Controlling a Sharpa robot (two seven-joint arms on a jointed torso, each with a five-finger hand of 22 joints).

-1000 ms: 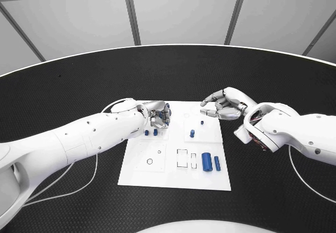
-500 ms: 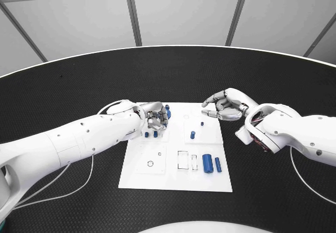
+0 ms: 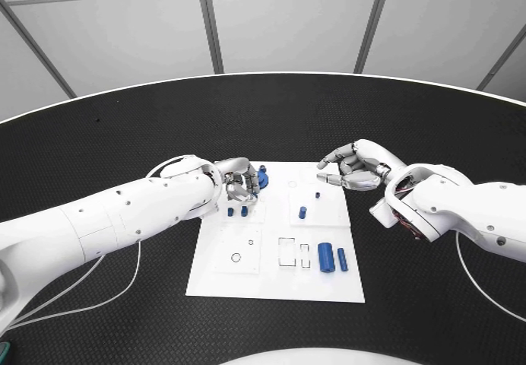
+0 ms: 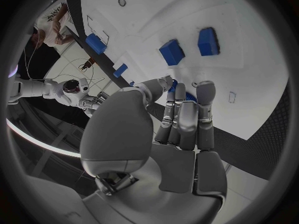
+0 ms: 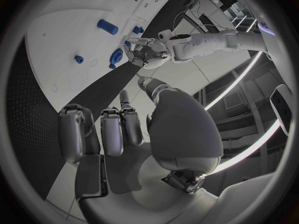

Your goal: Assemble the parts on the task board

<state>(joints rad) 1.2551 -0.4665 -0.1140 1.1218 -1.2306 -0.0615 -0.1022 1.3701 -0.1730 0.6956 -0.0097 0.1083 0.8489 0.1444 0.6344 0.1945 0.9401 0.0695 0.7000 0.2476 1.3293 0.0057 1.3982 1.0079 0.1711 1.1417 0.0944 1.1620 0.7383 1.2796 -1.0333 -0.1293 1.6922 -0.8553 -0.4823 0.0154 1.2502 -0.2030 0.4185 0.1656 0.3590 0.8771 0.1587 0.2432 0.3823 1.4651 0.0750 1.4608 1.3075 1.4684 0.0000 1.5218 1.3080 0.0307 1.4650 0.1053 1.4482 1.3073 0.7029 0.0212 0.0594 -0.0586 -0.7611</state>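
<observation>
Left hand (image 3: 243,182), upper left of task board (image 3: 274,285): now nearer the board's top edge than a second ago, fingers curled around a blue part (image 3: 261,177), so placing it probably comes next. Right hand (image 3: 353,165), upper right corner, unmoved, fingers curled, empty; remaining parts (image 3: 325,255) lie lower right.

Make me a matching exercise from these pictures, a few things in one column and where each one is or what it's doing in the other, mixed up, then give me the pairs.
Things
1. left robot hand
2. right robot hand
3. thick blue cylinder
4. white board

Places or states
A. lies flat on the near right part of the board
B. holds a blue part over the board's far left corner
C. rests in the middle of the black table
D. fingers curled, holding nothing, by the board's far right corner

Pairs: 1-B, 2-D, 3-A, 4-C
</observation>
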